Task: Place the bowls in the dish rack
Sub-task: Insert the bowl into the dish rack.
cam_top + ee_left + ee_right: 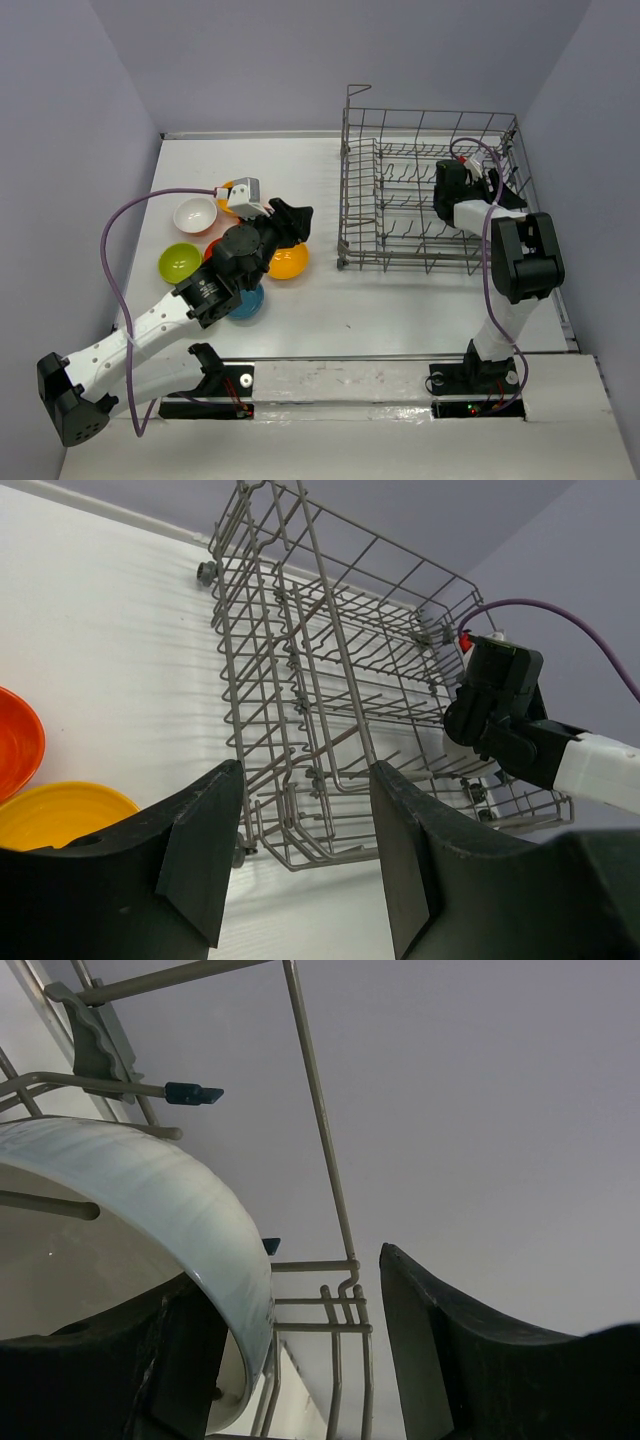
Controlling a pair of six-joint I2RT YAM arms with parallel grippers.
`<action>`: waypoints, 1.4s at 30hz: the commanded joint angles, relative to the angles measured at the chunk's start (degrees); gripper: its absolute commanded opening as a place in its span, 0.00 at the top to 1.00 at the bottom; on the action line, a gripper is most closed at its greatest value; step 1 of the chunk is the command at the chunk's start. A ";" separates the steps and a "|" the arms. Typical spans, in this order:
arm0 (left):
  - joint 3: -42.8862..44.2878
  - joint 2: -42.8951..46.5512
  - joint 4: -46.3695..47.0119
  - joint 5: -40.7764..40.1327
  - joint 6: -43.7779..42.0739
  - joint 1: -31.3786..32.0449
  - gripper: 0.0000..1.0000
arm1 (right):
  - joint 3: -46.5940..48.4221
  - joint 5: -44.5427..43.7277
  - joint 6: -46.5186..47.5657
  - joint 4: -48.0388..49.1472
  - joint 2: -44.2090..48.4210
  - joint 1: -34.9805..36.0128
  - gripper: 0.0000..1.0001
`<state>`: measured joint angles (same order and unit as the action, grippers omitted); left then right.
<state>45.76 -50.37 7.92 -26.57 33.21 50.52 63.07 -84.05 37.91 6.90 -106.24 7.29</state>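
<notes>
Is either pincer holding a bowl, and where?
Neither grips one. The left pincer gapes empty; the right pincer stands open, the rim of a white bowl beside one finger.

Bowls [195,214] cluster left of the dish rack [410,258] — another bowl [140,1190] inside.

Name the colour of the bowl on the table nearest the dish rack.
Orange-yellow; the bowl shows best in the top external view.

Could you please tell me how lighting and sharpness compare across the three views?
Top external: evenly lit and sharp. Left wrist: the dish rack is crisp, casting striped shadows on the table. Right wrist: the white bowl is close and soft, the gripper fingers dark.
</notes>
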 commanded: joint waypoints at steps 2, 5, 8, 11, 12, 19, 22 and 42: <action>-0.14 0.10 2.89 -1.29 -1.13 -0.16 0.37 | 2.41 -8.59 -0.82 2.24 -0.37 1.41 0.35; -0.05 0.01 2.89 -1.29 -1.04 -0.16 0.37 | 2.67 -8.50 -0.91 2.24 -0.55 2.02 0.34; -0.14 -0.25 2.89 -1.29 -1.04 -0.16 0.37 | 3.20 -8.32 -1.08 2.33 -0.90 2.03 0.34; -0.05 -0.43 2.98 -1.29 -1.04 -0.16 0.37 | 3.38 -8.41 -1.17 2.25 -1.08 2.55 0.34; 0.03 -0.43 2.98 -1.29 -1.04 -0.16 0.37 | 3.55 -8.24 -1.17 2.24 -1.08 2.55 0.34; 0.12 -0.61 2.89 -1.38 -0.96 -0.25 0.37 | 3.90 -8.06 -1.44 2.33 -1.17 3.70 0.33; 0.03 -0.70 2.80 -1.38 -0.87 -0.34 0.37 | 3.90 -8.06 -1.61 2.25 -1.43 4.22 0.33; 0.47 -2.10 2.89 -1.38 -0.69 -0.86 0.37 | 4.78 -8.06 -2.58 2.33 -0.73 6.86 0.32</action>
<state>45.76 -52.49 7.92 -26.85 33.21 50.13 65.21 -84.23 37.06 6.87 -107.66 13.19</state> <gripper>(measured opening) 0.625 0.679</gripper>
